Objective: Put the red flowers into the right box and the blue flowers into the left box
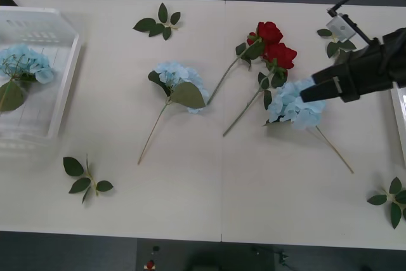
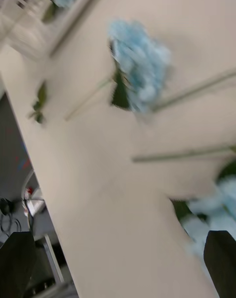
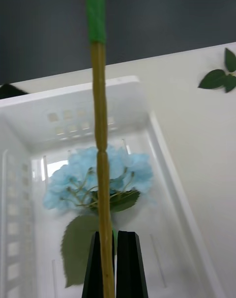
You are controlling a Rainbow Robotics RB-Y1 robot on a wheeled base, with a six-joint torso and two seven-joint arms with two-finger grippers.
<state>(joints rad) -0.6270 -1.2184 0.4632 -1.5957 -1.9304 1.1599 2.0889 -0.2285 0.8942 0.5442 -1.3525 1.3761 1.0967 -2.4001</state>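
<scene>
Now my left jaws (image 3: 108, 263) were pinched shut on the thin yellow-green stem (image 3: 100, 131) of a blue hydrangea (image 3: 98, 177), whose head hung below them inside the left box (image 3: 162, 146), with its big leaf (image 3: 78, 246) against the floor of the basket. My right jaws (image 1: 309, 91) stood spread wide, their two dark fingertips (image 2: 223, 258) far apart, holding nothing and hovering right at a second blue head (image 1: 293, 105) on the counter (image 1: 209, 201). Just beyond that head lay the two red roses (image 1: 274, 44), stems crossing toward the middle, and farther out from the right jaws a third blue hydrangea (image 1: 179, 79) lay alone. Only a white edge of the right box (image 1: 399, 118) showed, just beside the right arm. I judged these flowers nearly weightless, with soft, crushable petals, so the stiff wiry stem was the place to grip, close under the head to stop it swinging. The stems looked thin and smooth, likely to slip or roll between the pads, so I wanted a square, firm pinch.
</scene>
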